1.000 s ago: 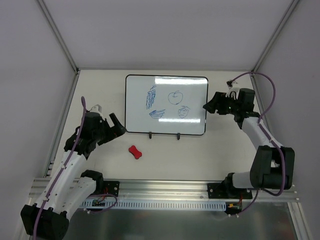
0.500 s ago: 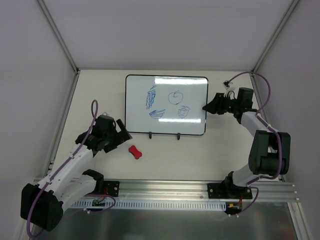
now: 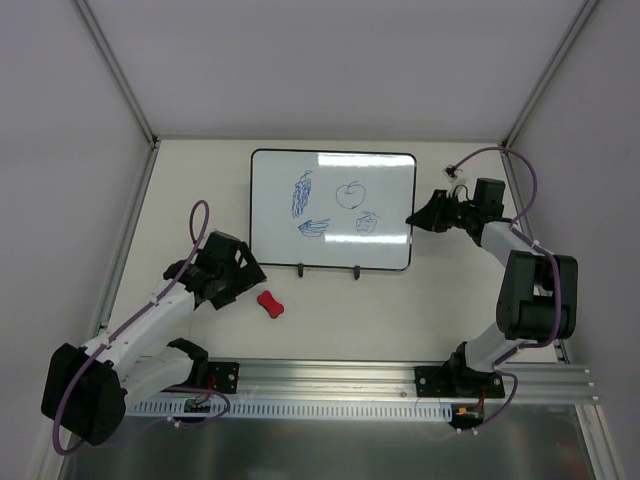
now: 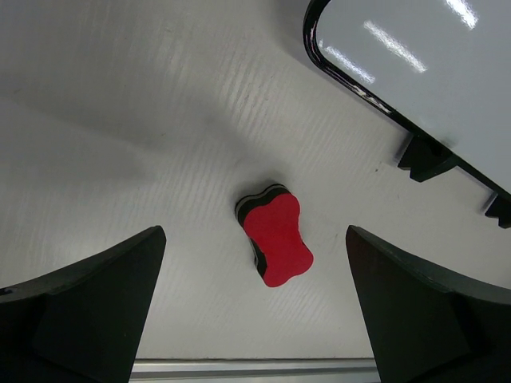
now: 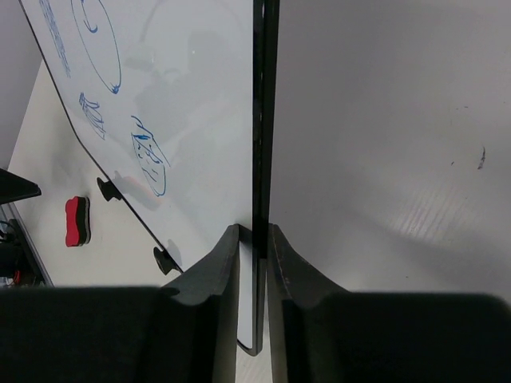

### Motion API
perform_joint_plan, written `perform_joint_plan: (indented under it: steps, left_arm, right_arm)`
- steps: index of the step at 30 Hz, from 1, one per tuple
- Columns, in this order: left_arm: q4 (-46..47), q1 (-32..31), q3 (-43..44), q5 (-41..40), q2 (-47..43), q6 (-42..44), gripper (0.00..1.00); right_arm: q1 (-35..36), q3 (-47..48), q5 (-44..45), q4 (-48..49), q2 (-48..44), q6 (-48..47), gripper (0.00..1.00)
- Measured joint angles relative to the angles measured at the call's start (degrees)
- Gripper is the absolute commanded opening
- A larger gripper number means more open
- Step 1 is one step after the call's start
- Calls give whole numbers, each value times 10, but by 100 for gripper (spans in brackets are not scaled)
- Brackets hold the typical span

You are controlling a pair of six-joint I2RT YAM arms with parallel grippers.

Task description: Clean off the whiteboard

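The whiteboard (image 3: pixel 385 180) stands at the back middle of the table on two black feet, with blue doodles (image 3: pixel 303 194) on its face. My right gripper (image 3: pixel 412 216) is at its right edge. In the right wrist view both fingers press the thin black frame (image 5: pixel 260 120) between them, so the right gripper (image 5: pixel 253 227) is shut on the whiteboard (image 5: pixel 192 120). A red bone-shaped eraser (image 3: pixel 270 304) lies on the table in front of the board's left corner. My left gripper (image 3: pixel 243 268) hovers just left of it, wide open. The eraser (image 4: pixel 274 234) lies between the left gripper's (image 4: pixel 254 230) spread fingers, untouched.
Grey walls close the table in at the back and both sides. An aluminium rail (image 3: pixel 330 375) runs along the near edge by the arm bases. The board's feet (image 4: pixel 427 157) stick out towards the eraser.
The right gripper has closed on the board's right edge. The left arm has swung right and down, bringing its open gripper close to the eraser.
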Motion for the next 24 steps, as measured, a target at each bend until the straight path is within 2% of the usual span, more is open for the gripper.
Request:
perform_joint_plan:
  steps: [5,15,24]
  left_arm:
    - [0,-17,0,-12,16,-16,99]
    - [0,-81,3,-28,94,-57,97]
    - [0,-89,8,-33,107,-77,96]
  right_arm:
    - [-3,0,-7,0,0,-4,10]
    - [-6,-1,-10,-1,3,-3,11]
    - [-11,-1,-16,0,17,7,11]
